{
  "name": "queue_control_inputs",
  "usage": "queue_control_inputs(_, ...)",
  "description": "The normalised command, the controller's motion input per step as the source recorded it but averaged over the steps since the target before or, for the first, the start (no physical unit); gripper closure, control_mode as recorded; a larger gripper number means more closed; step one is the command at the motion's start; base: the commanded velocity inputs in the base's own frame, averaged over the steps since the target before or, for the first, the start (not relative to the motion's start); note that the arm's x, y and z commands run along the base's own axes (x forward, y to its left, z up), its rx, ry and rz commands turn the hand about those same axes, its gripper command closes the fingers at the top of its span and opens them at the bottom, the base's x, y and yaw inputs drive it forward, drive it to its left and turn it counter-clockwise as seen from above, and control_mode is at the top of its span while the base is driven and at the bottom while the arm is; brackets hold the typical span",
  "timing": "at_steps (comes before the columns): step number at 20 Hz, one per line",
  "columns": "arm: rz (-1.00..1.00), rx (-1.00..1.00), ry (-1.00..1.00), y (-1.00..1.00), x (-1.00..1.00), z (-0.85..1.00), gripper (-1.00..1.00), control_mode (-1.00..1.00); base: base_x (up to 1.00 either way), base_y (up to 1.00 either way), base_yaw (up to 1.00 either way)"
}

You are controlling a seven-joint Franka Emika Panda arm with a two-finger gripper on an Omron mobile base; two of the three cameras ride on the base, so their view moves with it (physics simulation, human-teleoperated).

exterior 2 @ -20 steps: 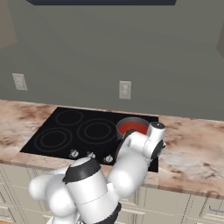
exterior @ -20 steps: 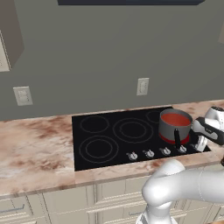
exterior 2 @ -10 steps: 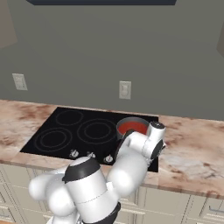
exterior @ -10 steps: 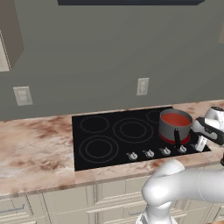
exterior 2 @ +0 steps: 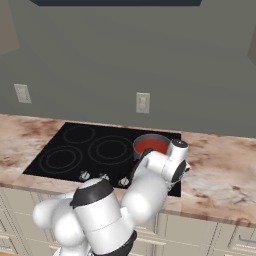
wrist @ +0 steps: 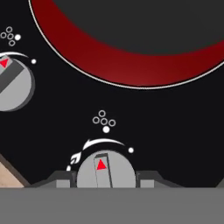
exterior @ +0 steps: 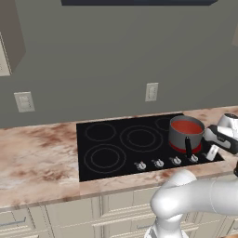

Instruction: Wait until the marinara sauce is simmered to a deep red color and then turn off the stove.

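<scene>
One stove [exterior: 135,142] sits in the marbled countertop [exterior: 37,162], with four grey burner rings visible on its black glass and a fifth burner glowing red [wrist: 131,65] under the pan. Four silver knobs line the front edge in the left base view, and two of them appear in the hand view. One grey saucepan [exterior: 185,135] stands on the right front burner, its black handle [exterior: 188,146] pointing toward the knobs, and the marinara sauce [exterior: 187,126] fills it with a flat orange-red surface. Two wall outlets are on the grey wall behind. The gripper [wrist: 106,179] is down at the rightmost knob [wrist: 106,169], one dark fingertip on either side of the round knob, close against its edges; whether the jaws are actually clamped on it or only bracketing it cannot be told. The knob's red marker points toward the pan
</scene>
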Motion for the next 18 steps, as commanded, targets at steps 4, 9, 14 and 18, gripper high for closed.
queue_control_inputs(4, -0.11, 0.00, 0.00, 0.00, 0.00, 0.00, 1.00, -1.00, 0.00, 0.00, 0.00)
queue_control_inputs(9, -0.10, 0.00, 0.00, 0.00, 0.00, 0.00, 1.00, -1.00, 0.00, 0.00, 0.00)
queue_control_inputs(14, -0.10, 0.00, 0.00, 0.00, 0.00, 0.00, 1.00, -1.00, 0.00, 0.00, 0.00)
queue_control_inputs(18, -0.09, 0.00, 0.01, 0.00, 0.00, 0.00, 1.00, -1.00, 0.00, 0.00, 0.00)
